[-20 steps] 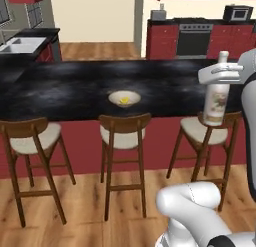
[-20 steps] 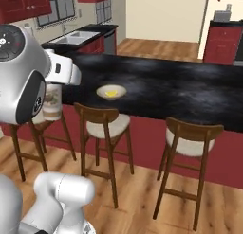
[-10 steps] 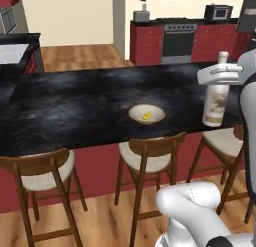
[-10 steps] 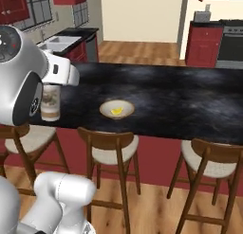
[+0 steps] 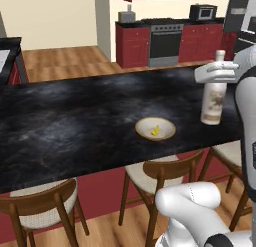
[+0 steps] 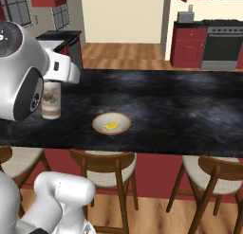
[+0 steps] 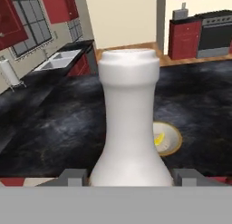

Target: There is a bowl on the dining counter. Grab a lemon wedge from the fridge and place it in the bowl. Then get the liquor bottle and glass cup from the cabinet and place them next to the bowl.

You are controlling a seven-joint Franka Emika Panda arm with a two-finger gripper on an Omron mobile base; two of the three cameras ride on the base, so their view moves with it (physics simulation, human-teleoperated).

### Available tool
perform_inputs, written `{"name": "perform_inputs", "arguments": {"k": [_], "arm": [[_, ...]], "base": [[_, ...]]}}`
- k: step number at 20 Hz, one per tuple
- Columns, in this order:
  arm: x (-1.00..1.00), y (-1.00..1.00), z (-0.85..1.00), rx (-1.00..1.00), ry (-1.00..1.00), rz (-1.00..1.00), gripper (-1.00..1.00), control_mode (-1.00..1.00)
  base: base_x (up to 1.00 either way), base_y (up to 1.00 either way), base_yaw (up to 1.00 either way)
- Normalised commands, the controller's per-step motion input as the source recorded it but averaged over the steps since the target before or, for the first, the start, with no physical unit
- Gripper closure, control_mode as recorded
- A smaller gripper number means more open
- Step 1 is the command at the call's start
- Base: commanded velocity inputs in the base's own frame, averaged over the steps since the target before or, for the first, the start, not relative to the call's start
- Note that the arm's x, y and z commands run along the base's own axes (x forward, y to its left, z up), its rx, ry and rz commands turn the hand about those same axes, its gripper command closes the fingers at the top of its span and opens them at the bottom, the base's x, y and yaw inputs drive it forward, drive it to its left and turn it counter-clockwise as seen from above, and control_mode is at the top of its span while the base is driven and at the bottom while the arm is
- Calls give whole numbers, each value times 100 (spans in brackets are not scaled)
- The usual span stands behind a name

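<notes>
Home kitchen; stove (image 5: 165, 40), sink (image 7: 62, 60), stools (image 6: 107, 167)

Hiding behind the bottle and the arm

Blocking part of the bowl (image 7: 170, 138) with the liquor bottle (image 7: 130, 123); covering the bottle's upper half in the right base view.

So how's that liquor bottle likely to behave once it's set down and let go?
The liquor bottle looks tall with a narrow neck, so a sideways nudge might tip it. Its smooth rigid surface could be slippery. The round body would probably roll across the dining counter if toppled.

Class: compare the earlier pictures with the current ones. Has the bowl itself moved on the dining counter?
No. The bowl stays near the dining counter's front edge; the camera moved.
</notes>
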Motion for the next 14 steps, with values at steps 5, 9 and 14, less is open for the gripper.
{"name": "perform_inputs", "arguments": {"k": [5,9,14], "arm": [[28,89,-17,-14,-2,-8,100,-100],[55,98,-39,-17,0,-11,100,-100],[92,52,-57,-6,1,-8,100,-100]], "base": [[0,0,0],[0,0,0],[0,0,0]]}}
